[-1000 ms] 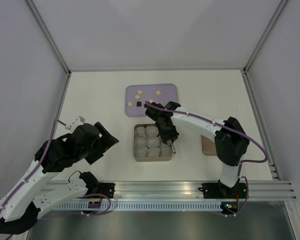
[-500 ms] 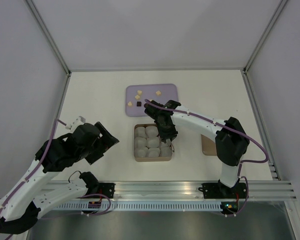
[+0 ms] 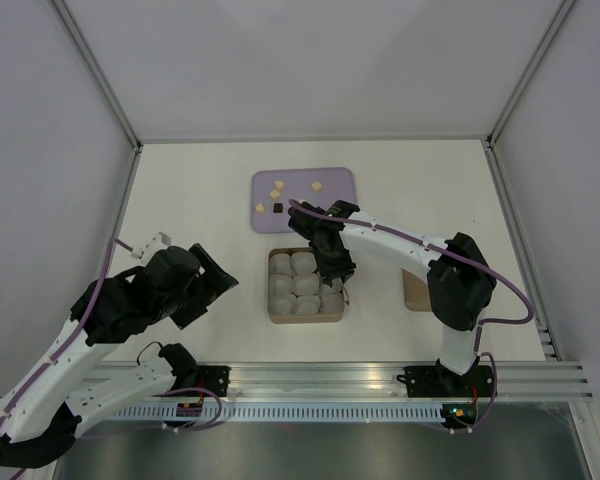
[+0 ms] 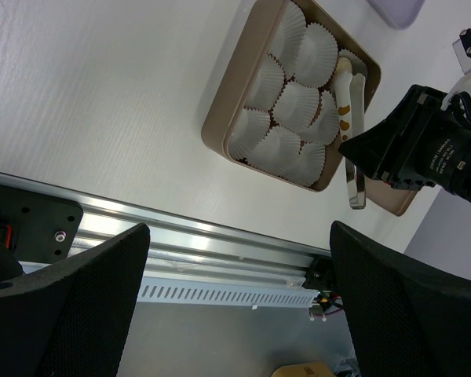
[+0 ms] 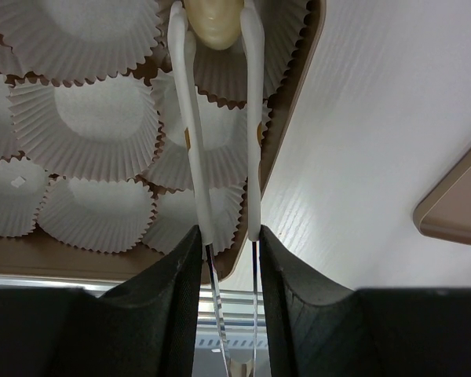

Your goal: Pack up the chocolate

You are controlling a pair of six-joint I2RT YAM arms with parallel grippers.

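Tan box [image 3: 305, 320] holds white paper cups [image 3: 302, 283]. Partly closed, the right pincer [image 5: 229, 243] clamps tongs [image 5: 195, 157], which pinch a cream chocolate [image 5: 214, 20] over a cup along the box's right side. More chocolates [image 3: 318, 186] lie on the purple tray [image 3: 335, 210]. Wide open, the left pincer [image 4: 239, 267] holds nothing.

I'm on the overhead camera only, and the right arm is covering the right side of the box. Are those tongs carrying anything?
Observer: Yes. In the right wrist view the right gripper squeezes the tongs, and their tips pinch a cream-yellow chocolate.
Operator: Where is it relative to the cups?
Observer: It is over the white paper cups that sit beside the box wall.
Operator: And the other arm?
Observer: The left wrist view shows the left gripper wide open, holding nothing, back near the rail.
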